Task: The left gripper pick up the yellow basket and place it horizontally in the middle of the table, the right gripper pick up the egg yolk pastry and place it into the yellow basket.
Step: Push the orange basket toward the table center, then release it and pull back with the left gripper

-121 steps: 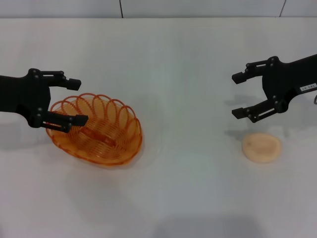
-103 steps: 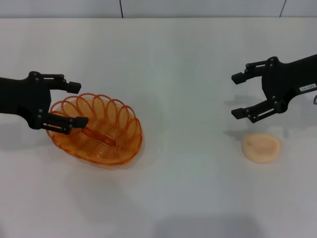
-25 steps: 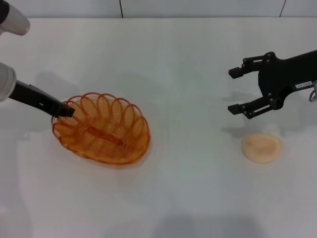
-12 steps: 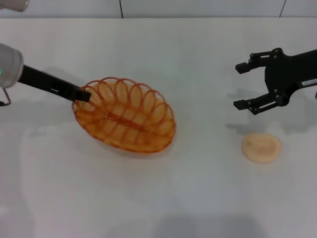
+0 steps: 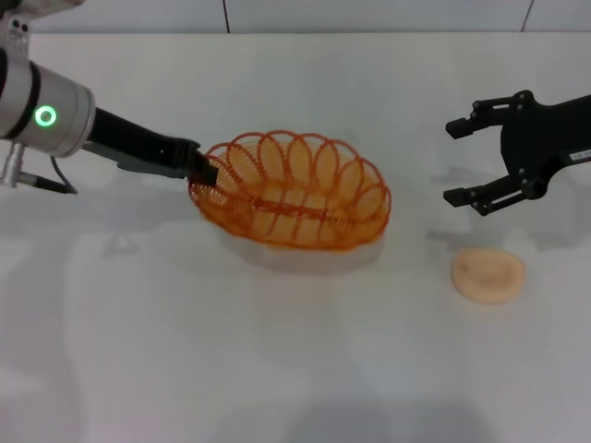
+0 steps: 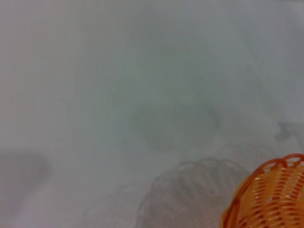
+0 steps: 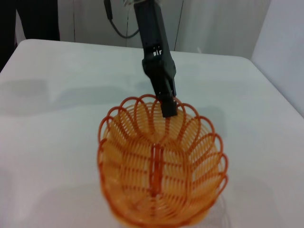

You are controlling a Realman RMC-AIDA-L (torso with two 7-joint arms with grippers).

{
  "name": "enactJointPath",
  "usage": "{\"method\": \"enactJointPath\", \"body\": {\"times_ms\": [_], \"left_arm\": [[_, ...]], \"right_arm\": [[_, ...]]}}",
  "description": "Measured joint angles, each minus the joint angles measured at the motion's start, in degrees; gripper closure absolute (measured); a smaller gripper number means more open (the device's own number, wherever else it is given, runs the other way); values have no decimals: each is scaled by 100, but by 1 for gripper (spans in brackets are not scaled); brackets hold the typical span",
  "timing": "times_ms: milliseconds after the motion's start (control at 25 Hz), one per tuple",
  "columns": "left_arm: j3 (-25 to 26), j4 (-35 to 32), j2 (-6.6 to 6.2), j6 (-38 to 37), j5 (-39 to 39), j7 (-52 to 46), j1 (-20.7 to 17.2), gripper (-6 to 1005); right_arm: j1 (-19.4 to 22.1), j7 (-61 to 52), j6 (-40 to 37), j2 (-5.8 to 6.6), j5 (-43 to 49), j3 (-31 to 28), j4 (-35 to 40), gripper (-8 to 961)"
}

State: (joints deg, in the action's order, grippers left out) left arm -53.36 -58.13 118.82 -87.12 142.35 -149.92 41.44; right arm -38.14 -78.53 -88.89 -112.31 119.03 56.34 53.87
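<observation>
The yellow basket (image 5: 291, 189) is an oval orange wire basket, held a little above the white table (image 5: 277, 369) near its middle, long side running left to right. My left gripper (image 5: 205, 173) is shut on the basket's left rim. The right wrist view shows the basket (image 7: 159, 175) with the left gripper (image 7: 168, 108) pinching its far rim. A part of the basket (image 6: 266, 199) shows in the left wrist view. The egg yolk pastry (image 5: 488, 275) lies on the table at the right. My right gripper (image 5: 452, 161) is open and empty, hovering above and behind the pastry.
The basket's shadow (image 5: 305, 254) falls on the table just below it. The table's far edge (image 5: 295, 34) meets a grey wall. Nothing else stands on the tabletop.
My left gripper has carried the basket to the right, toward the table's middle, and turned it more level. The right gripper has barely shifted; the pastry has not moved.
</observation>
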Motion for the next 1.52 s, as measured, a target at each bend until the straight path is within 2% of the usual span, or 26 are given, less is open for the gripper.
{"method": "enactJointPath", "body": {"times_ms": [120, 480, 680, 960, 1200, 1520], "left_arm": [[-95, 25, 1, -4, -10, -466, 49, 922], [-1118, 73, 44, 436, -493, -1473, -13, 923], [-1166, 177, 61, 719, -809, -1640, -170, 922], [-1188, 357, 57, 777, -871, -1667, -203, 922], [-1464, 425, 50, 915, -822, -1734, -212, 923], [-1550, 754, 36, 891, -803, -1741, -21, 923]], "right_arm": [[0, 15, 6, 24, 49, 0, 0, 87], [43, 198, 90, 1, 154, 0, -2, 87], [115, 298, 91, -4, 156, -17, 16, 88], [130, 316, 100, 1, 156, -48, 19, 89], [121, 320, 123, 13, 155, -47, 19, 89], [110, 322, 143, 6, 155, -44, 19, 90]]}}
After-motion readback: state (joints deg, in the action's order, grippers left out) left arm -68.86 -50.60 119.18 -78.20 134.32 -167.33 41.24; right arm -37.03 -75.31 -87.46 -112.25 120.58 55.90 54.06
